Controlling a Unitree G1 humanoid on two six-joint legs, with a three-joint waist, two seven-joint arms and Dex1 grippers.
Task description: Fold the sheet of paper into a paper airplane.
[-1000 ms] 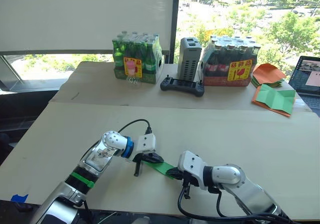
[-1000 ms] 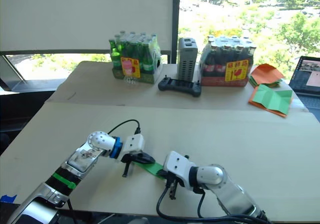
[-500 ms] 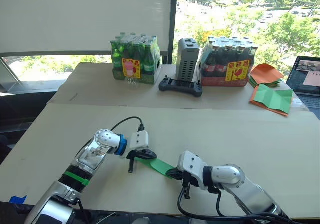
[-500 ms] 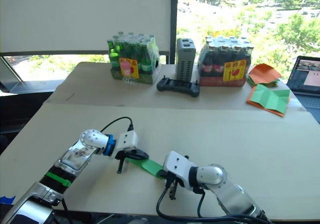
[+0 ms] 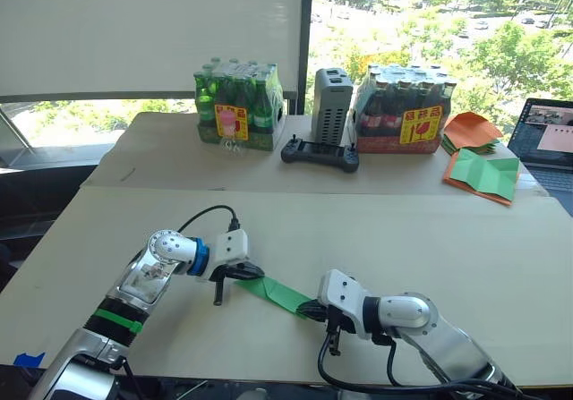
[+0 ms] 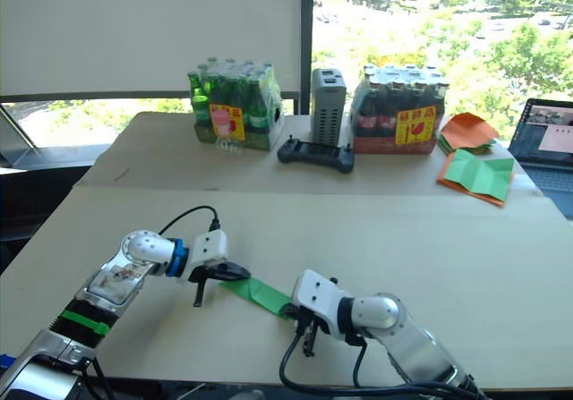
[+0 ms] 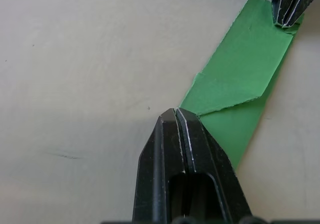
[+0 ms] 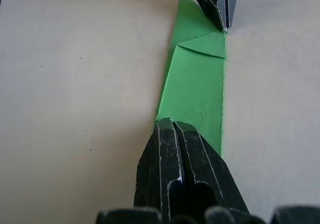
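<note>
The bright green sheet of paper lies flat on the near table, folded into a narrow strip with one pointed end, the paper airplane shape. My left gripper is shut, its tips pressing down on the strip's pointed left end. At the opposite end my right gripper is also shut, with its tips on the paper. A small triangular flap shows near the left gripper's tips. Each wrist view also catches the other gripper's shut fingertips at the far end of the strip.
At the back of the far table stand a pack of green bottles, a grey box, a black controller and a pack of dark bottles. Orange and green sheets and a laptop sit far right.
My left gripper has slid leftward along the strip, so more green paper shows between the two grippers. The right gripper has stayed put. The head camera shifted slightly.
</note>
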